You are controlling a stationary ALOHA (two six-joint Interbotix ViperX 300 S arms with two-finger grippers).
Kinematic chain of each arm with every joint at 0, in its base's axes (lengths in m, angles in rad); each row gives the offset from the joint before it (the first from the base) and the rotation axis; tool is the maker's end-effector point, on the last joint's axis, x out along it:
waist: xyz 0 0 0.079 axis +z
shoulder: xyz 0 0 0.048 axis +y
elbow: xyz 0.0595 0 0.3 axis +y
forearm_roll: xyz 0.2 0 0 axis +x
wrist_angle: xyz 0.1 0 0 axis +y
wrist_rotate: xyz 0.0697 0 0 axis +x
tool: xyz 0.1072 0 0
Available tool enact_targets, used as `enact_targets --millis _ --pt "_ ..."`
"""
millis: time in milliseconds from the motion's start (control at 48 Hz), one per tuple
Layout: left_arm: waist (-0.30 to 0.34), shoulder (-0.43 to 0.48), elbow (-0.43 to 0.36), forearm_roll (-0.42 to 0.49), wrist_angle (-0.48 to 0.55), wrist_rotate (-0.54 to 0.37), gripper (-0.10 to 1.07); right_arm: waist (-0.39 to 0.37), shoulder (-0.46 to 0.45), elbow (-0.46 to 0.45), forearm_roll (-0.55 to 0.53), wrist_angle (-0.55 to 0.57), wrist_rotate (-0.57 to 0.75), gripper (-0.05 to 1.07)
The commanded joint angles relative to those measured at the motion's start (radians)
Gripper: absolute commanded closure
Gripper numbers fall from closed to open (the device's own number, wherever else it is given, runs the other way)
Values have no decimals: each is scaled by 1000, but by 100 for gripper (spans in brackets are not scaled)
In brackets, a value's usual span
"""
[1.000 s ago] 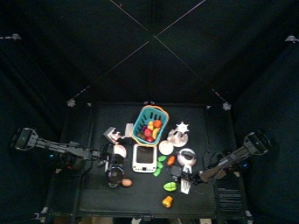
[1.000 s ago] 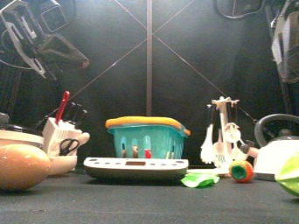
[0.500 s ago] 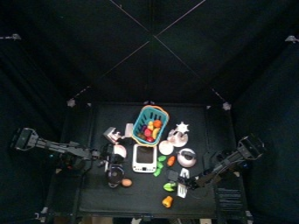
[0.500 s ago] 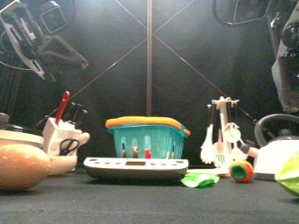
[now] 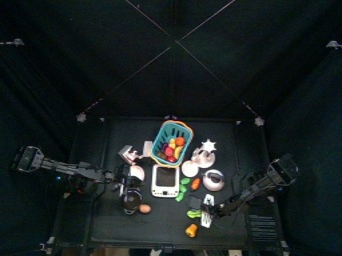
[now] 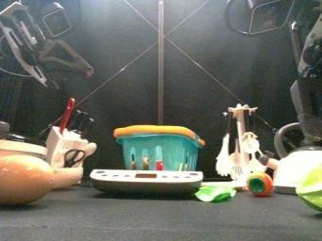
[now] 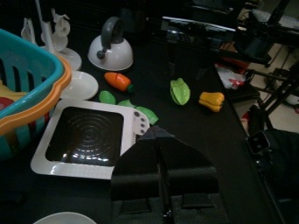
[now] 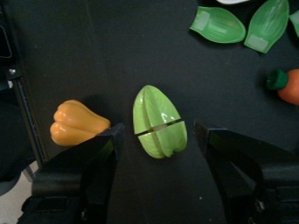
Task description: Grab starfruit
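One starfruit (image 8: 158, 122) lies on the table between my right gripper (image 8: 158, 144)'s wide-open jaws, ungripped; one orange pepper (image 8: 75, 122) beside it; three green leaves (image 8: 243, 24); no readable writing.

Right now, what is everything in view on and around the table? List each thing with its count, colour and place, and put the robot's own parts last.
starfruit: 1, green, front right of table, lying between the right gripper's jaws
small pepper: 1, yellow-orange, beside the starfruit
basket: 1, teal with orange rim, table middle, fruit inside
induction cooktop: 1, white with a black cooking plate, in front of the basket
kettle: 1, white with a dark handle, right side
utensil rack: 1, white, right of the basket
leaf-shaped pieces: 3, green, near the cooktop
carrot-like piece: 1, orange with a green top, near the kettle
brown rounded thing: 1, front left
left gripper: 1, black, left side
right gripper: 1, black, open, over the starfruit
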Motion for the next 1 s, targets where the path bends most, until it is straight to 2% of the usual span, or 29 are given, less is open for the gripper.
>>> enact_targets --millis 0,292,750,979 --pt "2 2 -12 2 -3 0 99 -2 5 -26 -2 -12 -8 4" --pt "2 2 -8 0 -2 0 99 -6 54 -17 -5 -6 -12 3" --pt "3 2 5 0 26 -2 99 -41 129 -11 -6 -64 -14 3" --pt "3 2 3 2 26 -2 99 -63 144 -3 -5 -64 -14 7"
